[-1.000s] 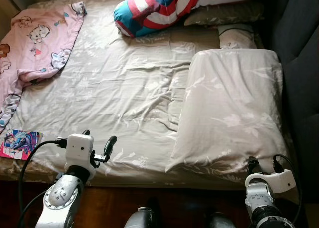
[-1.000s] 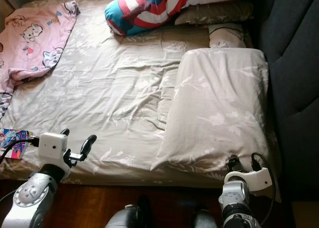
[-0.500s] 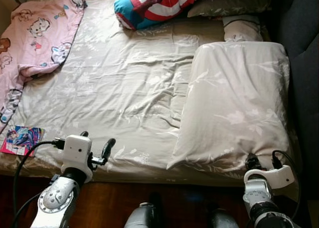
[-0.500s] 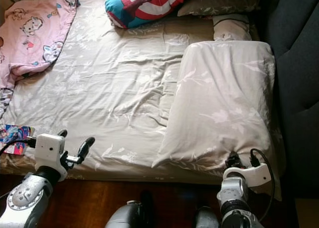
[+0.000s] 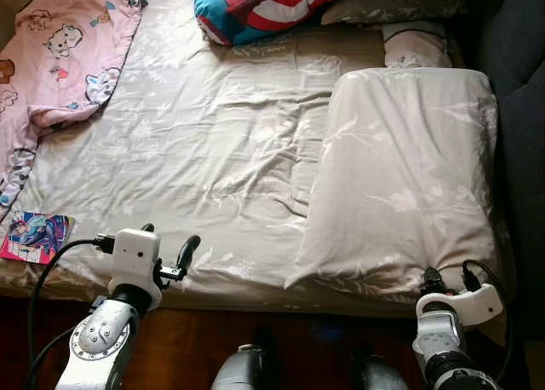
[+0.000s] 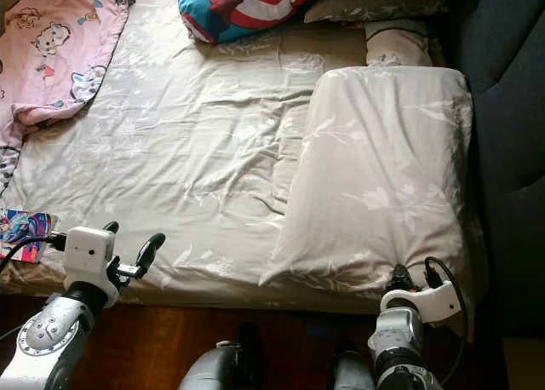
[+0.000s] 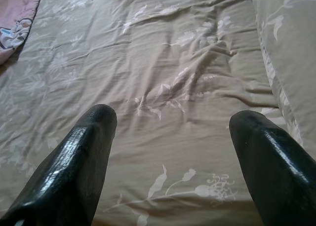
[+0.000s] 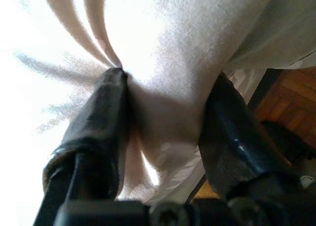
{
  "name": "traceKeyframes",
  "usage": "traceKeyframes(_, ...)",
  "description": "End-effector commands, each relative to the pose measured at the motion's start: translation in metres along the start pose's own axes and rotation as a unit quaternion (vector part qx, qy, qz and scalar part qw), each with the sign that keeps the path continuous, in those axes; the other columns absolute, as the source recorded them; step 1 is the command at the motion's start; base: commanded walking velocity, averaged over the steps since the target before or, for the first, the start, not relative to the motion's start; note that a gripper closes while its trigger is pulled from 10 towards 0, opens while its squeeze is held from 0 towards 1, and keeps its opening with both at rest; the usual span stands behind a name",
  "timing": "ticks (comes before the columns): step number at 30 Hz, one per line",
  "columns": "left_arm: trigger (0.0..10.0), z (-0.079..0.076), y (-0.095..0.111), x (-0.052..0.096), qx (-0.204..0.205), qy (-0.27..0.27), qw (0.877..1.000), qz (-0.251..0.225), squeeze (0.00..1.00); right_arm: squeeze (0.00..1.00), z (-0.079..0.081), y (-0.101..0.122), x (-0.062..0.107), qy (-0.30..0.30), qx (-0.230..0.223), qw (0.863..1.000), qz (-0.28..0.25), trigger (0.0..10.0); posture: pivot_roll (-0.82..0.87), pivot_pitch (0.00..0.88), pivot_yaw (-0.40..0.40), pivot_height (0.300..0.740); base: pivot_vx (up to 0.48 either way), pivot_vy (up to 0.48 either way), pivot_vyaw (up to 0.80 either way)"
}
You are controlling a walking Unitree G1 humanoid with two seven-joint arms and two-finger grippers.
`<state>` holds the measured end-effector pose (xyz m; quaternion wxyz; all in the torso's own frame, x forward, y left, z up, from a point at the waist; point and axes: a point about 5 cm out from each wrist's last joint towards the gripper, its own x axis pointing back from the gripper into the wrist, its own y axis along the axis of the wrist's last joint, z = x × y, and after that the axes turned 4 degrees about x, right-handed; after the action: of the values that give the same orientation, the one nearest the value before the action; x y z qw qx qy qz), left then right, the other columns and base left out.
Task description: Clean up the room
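right gripper pinching near corner of pillow, lying on right side of bed | left gripper fingers spread, empty, over sheet | risk: thin fold of cover slips free when pulled, or pillow drags sheet

Beige floral pillow, pink cartoon blanket

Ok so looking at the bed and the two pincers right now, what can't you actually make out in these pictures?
- Striped cushion: its far part is cut off by the top edge of both eye views.
- Pink blanket: runs past the left edge.
- Booklet: cover too small to read.
- Right pincer: fingers press folded pillow fabric; the wrist view is overexposed, hiding the fold's edge.
- Left pincer: open above the sheet.
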<state>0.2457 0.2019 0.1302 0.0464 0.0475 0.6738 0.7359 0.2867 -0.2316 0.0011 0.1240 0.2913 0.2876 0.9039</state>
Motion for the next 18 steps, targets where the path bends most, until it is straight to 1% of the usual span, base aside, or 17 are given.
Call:
traceKeyframes(1,10.0,0.003,-0.009,0.003,-0.005,0.009,1.0,0.018,0.0,0.0,-0.016,-0.016,0.007,-0.026,0.003,0.999,0.029,0.0,0.08,0.368,0.175,0.74,0.0,0.0,0.0)
traceKeyframes(4,10.0,0.002,-0.009,0.002,-0.003,0.008,1.0,0.017,0.0,0.0,-0.016,-0.016,0.007,-0.025,0.004,0.999,0.027,0.0,0.07,0.364,0.17,0.74,0.0,0.0,0.0)
traceKeyframes(5,10.0,0.002,-0.011,0.001,-0.001,0.01,1.0,0.018,0.0,0.0,-0.016,-0.015,0.007,-0.025,0.009,0.999,0.027,0.0,0.07,0.361,0.166,0.74,0.0,0.0,0.0)
traceKeyframes(6,10.0,0.004,-0.012,0.0,0.005,0.017,1.0,0.018,0.0,0.0,-0.018,-0.015,0.007,-0.024,0.024,0.999,0.029,0.0,0.06,0.355,0.161,0.74,0.0,0.0,0.0)
traceKeyframes(7,10.0,0.004,-0.012,0.0,0.005,0.017,1.0,0.018,0.0,0.0,-0.018,-0.015,0.007,-0.024,0.024,0.999,0.029,0.0,0.06,0.355,0.161,0.74,0.0,0.0,0.0)
traceKeyframes(8,10.0,0.004,-0.013,-0.001,0.01,0.023,1.0,0.018,0.0,0.0,-0.021,-0.013,0.008,-0.026,0.027,0.999,0.026,0.0,0.05,0.352,0.156,0.74,0.0,0.0,0.0)
traceKeyframes(12,10.0,0.003,-0.015,-0.002,0.012,0.024,0.999,0.018,0.0,0.0,-0.031,-0.007,0.008,-0.045,0.024,0.999,0.015,0.0,0.04,0.344,0.151,0.74,0.0,0.0,0.0)
traceKeyframes(18,10.0,0.002,-0.016,-0.008,0.016,0.025,0.999,0.014,0.0,0.0,-0.034,-0.003,0.008,-0.053,0.023,0.998,0.006,0.0,0.02,0.328,0.146,0.74,0.0,0.0,0.0)
